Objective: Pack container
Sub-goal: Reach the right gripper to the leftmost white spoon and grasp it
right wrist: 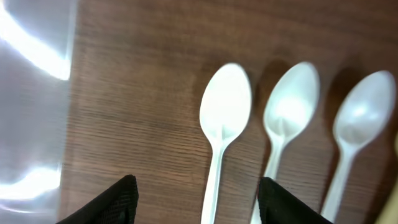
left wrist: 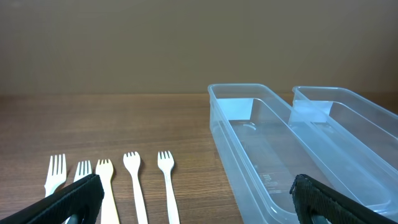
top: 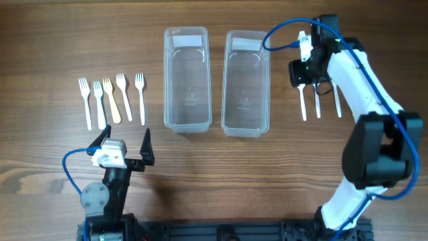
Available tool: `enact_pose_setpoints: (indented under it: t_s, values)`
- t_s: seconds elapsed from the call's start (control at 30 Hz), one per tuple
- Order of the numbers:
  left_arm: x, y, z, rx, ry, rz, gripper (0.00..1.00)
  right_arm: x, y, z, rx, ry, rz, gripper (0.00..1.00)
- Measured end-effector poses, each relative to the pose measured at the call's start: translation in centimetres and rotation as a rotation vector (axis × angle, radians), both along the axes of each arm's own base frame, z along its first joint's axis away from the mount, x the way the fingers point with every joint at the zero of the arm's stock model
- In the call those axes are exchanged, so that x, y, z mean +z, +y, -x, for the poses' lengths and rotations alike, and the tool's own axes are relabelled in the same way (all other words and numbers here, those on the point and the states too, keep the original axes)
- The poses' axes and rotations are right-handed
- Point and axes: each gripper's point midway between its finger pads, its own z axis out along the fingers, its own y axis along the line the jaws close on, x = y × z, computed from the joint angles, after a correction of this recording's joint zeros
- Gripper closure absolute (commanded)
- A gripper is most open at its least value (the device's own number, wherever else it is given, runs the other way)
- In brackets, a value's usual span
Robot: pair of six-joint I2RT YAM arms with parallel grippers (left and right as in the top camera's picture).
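Observation:
Two clear, empty plastic containers stand side by side mid-table, the left one [top: 187, 79] and the right one [top: 246, 82]. Several forks [top: 110, 100] lie in a row at the left, one of them tan. Three white spoons [top: 318, 104] lie right of the containers. My right gripper [top: 306, 72] hovers over their bowls, open. In the right wrist view its fingers [right wrist: 198, 190] straddle the leftmost spoon [right wrist: 224, 115] without touching it. My left gripper [top: 124, 144] is open and empty, below the forks. In the left wrist view [left wrist: 196, 193] it faces the forks [left wrist: 134, 180] and containers [left wrist: 267, 143].
The wooden table [top: 53, 40] is bare at the far left and along the back. The right container's wall [right wrist: 31, 93] shows just left of the right gripper. The arm bases sit at the front edge.

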Motion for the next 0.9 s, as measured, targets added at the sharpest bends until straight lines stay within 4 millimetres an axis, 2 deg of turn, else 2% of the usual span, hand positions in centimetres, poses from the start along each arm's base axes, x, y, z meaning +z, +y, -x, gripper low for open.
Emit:
enact_pose_setpoints:
  t_s: [0.2,0.3,0.53,0.9]
  values:
    - [0.0,0.0,0.0,0.000,0.000,0.000,0.00,-3.1,-0.7,0.5,-0.034,0.078,0.000,0.40]
    - [0.0,0.0,0.0,0.000,0.000,0.000,0.00,-4.0,-1.7,0.7,-0.063,0.102,-0.001,0.45]
    - [0.0,0.0,0.0,0.000,0.000,0.000,0.00,-4.3,-3.3,0.8,-0.104,0.102,0.003,0.45]
    - [0.0,0.0,0.0,0.000,0.000,0.000,0.00,-5.0,-3.2,1.3,-0.102,0.111,0.003,0.44]
